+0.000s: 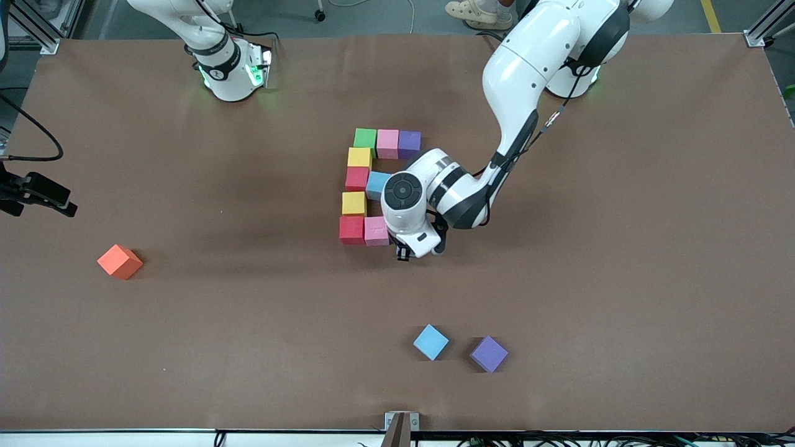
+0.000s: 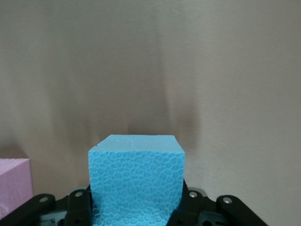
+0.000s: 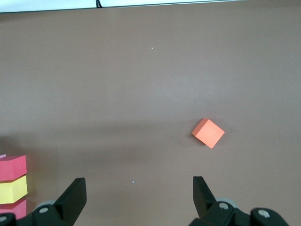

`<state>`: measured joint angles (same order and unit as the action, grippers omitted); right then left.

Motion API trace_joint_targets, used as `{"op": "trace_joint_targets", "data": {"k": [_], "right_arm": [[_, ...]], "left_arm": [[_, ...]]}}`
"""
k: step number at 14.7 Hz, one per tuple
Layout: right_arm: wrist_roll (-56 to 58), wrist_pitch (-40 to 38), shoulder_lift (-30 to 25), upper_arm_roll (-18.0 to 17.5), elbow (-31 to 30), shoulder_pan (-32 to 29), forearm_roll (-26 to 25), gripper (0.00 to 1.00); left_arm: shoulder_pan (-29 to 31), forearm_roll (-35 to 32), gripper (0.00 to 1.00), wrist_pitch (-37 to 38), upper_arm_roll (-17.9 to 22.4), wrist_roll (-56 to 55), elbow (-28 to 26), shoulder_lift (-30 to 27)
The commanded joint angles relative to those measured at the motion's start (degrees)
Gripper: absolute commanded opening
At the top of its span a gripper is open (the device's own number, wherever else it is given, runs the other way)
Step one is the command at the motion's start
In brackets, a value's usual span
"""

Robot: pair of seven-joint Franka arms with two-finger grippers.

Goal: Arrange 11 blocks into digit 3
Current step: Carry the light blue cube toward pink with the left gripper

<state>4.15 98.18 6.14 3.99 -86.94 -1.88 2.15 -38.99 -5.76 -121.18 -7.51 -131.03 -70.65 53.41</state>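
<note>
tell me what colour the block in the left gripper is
Light blue block, clearest in the left wrist view.

You see a wide brown matte bench (image 1: 621,279) under soft, even light. Above its top edge lies grey floor (image 1: 372,15) with a yellow painted line (image 1: 711,15), and aluminium frame posts (image 1: 767,28) stand at the corners.

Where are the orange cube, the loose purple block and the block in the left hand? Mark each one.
orange cube (image 1: 120,261), front view, top face.
loose purple block (image 1: 489,353), front view, top face.
light blue block in the left hand (image 2: 136,183), left wrist view, its textured side face.
</note>
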Motion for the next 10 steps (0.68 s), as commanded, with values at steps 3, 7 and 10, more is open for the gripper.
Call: {"op": "trace_joint_targets", "data": {"k": [3,7,10], "right_arm": [[0.3,0.5,-1.9,0.0,-2.3,0.4,-0.5,1.0],[0.4,0.7,-1.9,0.0,-2.2,0.3,-0.5,1.0],[0.4,0.9,-1.9,0.1,-2.2,0.3,-0.5,1.0]], "left_arm": [[-0.5,1.0,0.12,2.3,0.2,-6.2,-0.3,-0.3],[-2.1,0.2,0.12,2.3,0.3,-7.2,-0.3,-0.3],[-3.5,-1.4,0.12,2.3,0.4,-6.9,-0.4,-0.2]]}}
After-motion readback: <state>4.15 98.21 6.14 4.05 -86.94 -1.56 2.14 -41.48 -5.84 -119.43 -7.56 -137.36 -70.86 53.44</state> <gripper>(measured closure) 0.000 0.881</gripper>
